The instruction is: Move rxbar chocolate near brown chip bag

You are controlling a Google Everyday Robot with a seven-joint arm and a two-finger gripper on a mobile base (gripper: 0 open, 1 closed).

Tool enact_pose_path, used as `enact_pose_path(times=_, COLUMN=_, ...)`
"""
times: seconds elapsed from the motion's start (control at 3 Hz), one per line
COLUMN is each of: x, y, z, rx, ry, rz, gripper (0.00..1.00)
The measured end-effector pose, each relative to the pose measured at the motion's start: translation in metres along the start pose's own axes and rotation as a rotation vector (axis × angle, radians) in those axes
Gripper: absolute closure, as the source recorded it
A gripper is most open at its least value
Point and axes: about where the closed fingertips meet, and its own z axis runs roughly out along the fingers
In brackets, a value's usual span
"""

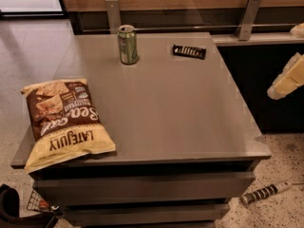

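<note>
Currently: chocolate bar [189, 51] flat at far edge of bench [180, 118], right of can [128, 44]; chip bag [64, 120] at near-left corner. Pincer [287, 77] beyond right edge, open. Best gripped from above, across its width.

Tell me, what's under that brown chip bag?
Only the gray table shows beneath the brown chip bag, whose pale end reaches the front-left edge. Anything under it is hidden. The gripper hangs off the table's right side.

The one camera looks down steeply from above the near side of the tabletop [166, 108], facing its far edge, fairly close; the pincer [286, 78] shows at the right border, beside the tabletop.
</note>
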Motion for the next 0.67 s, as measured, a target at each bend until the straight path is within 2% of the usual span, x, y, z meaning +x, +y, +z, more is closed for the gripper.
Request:
enact_pose_path(times=0.33, x=-0.003, y=-0.040, z=0.023, rx=0.056, ry=-0.231, rz=0.071, gripper=0.00)
enact_pose_path(times=0.67, x=-0.024, y=-0.086, z=0.034, rx=0.150, ry=-0.445, rz=0.100, gripper=0.00)
